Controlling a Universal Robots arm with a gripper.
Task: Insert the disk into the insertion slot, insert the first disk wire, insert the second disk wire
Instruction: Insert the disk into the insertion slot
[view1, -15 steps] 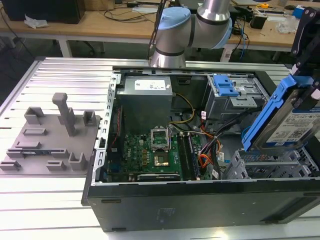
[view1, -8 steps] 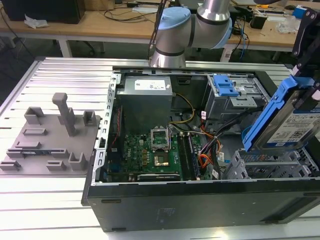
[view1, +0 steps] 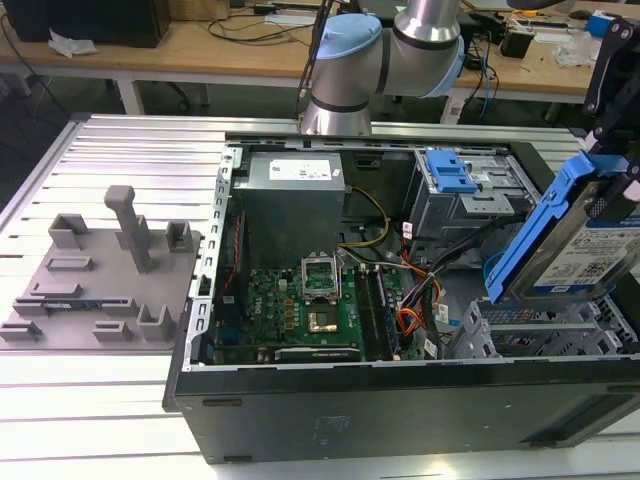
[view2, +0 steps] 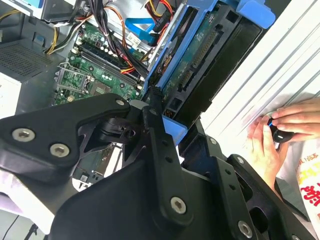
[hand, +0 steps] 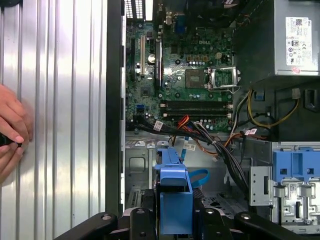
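The disk (view1: 585, 250), a silver drive with a white label in a bright blue carrier, hangs tilted above the case's corner at the exterior view's right. My black gripper (view1: 608, 140) is shut on it from above. In both wrist views the fingers clamp the blue carrier (hand: 172, 200) (view2: 200, 60) from both sides. The insertion slot (view1: 530, 330), a grey perforated cage, lies just below the disk and also appears in the first wrist view (hand: 137, 165). The first disk wire (hand: 210, 142), orange and black, runs loose beside the cage. The second disk wire (hand: 200, 176), a blue loop, lies close to the carrier's tip.
A larger grey cage with a blue latch (view1: 450, 170) stands behind the slot. The motherboard (view1: 300, 300) and power supply (view1: 295, 175) occupy the case. A grey fixture plate (view1: 90, 280) lies on the ribbed table. A person's hands (view2: 272, 135) (hand: 10, 130) rest beside the case.
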